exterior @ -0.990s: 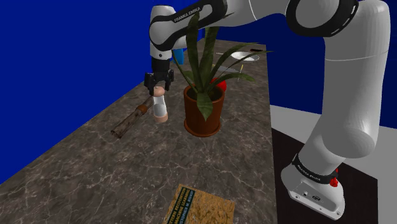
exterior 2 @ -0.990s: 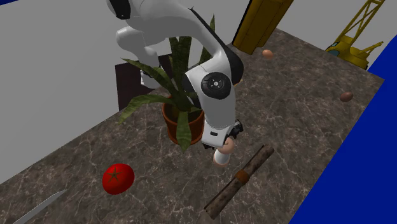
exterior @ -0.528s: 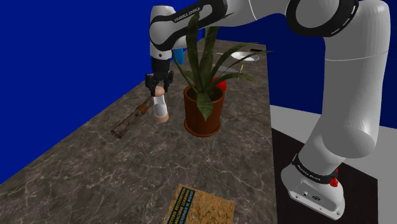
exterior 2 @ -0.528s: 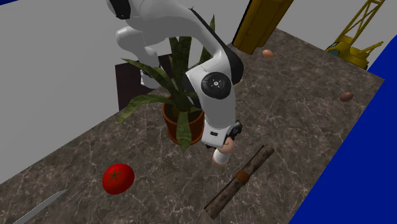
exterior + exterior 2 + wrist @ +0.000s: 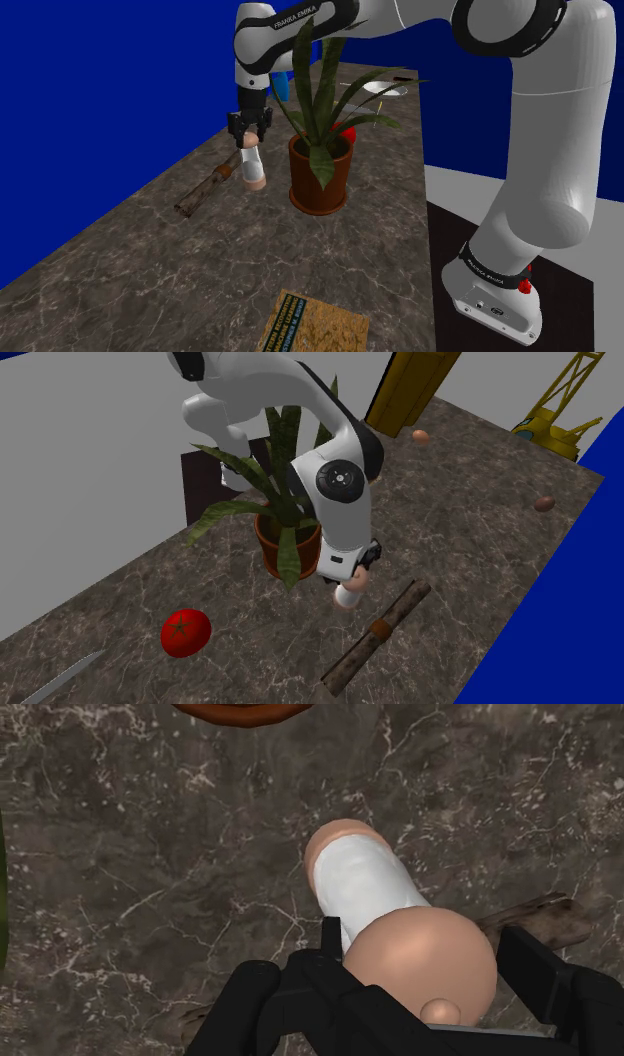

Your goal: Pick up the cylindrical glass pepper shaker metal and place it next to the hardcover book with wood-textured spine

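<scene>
Gripper (image 5: 249, 139) is pinching the pepper shaker (image 5: 252, 172) by its pinkish domed cap, and we are seeing fingers (image 5: 535, 976) pressing on both sides. White-bodied shaker is sitting upright between a wooden stick (image 5: 203, 192) and the potted plant (image 5: 320, 178). We cannot tell whether it is touching the dark marbled counter (image 5: 150, 260). Book (image 5: 312, 325) is lying well apart, at the counter's near edge

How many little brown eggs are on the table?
2: one egg near the yellow furniture, another egg beside the blue area. The plant or arm may hide more.
</scene>
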